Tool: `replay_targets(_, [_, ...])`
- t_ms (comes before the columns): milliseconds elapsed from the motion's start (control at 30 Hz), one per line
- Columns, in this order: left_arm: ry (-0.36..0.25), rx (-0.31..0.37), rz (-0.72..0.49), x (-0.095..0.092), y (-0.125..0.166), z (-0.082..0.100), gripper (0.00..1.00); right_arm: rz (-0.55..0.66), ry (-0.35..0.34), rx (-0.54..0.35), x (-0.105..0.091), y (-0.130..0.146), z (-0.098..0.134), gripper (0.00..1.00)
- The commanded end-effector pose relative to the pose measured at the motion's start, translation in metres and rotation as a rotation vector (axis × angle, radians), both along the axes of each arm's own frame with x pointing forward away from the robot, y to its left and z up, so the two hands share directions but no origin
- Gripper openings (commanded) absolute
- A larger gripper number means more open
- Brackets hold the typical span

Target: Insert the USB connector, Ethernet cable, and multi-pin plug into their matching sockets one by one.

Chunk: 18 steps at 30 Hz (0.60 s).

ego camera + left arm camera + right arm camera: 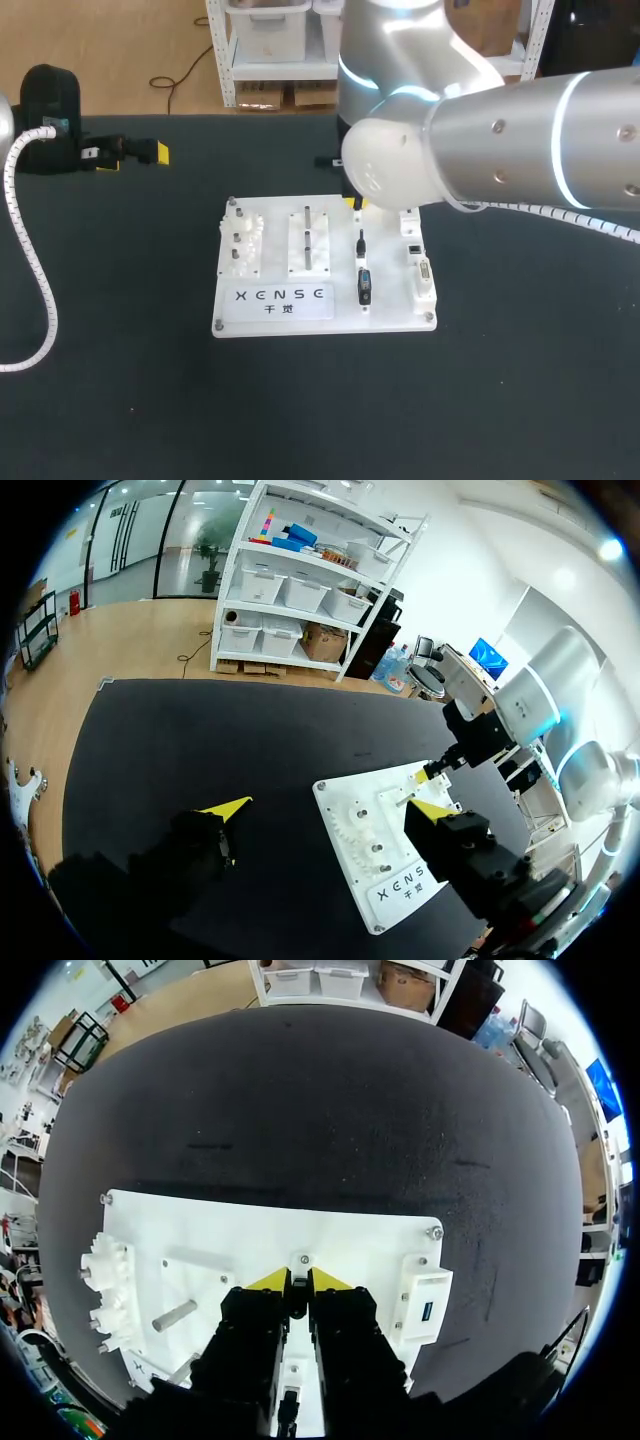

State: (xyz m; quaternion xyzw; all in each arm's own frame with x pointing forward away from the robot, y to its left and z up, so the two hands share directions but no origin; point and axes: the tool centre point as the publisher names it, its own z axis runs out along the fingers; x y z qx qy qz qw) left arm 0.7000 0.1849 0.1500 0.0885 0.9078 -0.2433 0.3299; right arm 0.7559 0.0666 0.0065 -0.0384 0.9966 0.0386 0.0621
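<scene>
A white board [320,300] lies mid-table. A black connector [364,283] with a thin cable tail lies in the board's right-middle slot. My right gripper [354,205] hangs over the board's far edge, and in the right wrist view its yellow fingertips [271,1280] stand almost together with the dark cable end [297,1298] pinched between them. A white socket block [420,265] sits on the board's right side, with a blue-lined socket [428,1312]. My left gripper [125,152] rests far left, off the board, open and empty [330,810].
White gears [243,245] and two upright pegs [308,237] occupy the board's left and middle. A coiled white hose [35,250] runs down the left arm. Dark table surface surrounds the board [390,850].
</scene>
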Motion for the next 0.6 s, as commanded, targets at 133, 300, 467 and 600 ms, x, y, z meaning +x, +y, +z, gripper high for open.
replay_targets(133, [0.0, 0.0, 0.0, 0.0, 0.0, 0.0, 1.0, 0.004, -0.01, -0.015, 0.0, 0.0039, 0.0037, 0.02])
replay_targets(300, [0.0, 0.0, 0.0, 0.0, 0.0, 0.0, 1.0, 0.003, -0.012, -0.018, -0.0002, 0.0041, 0.0047, 0.03])
replay_targets(467, [0.0, 0.0, 0.0, 0.0, 0.0, 0.0, 1.0, 0.003, -0.014, -0.017, -0.0003, 0.0046, 0.0062, 0.03])
replay_targets(600, [0.0, 0.0, 0.0, 0.0, 0.0, 0.0, 1.0, 0.0, -0.015, -0.014, -0.0003, 0.0046, 0.0069, 0.04])
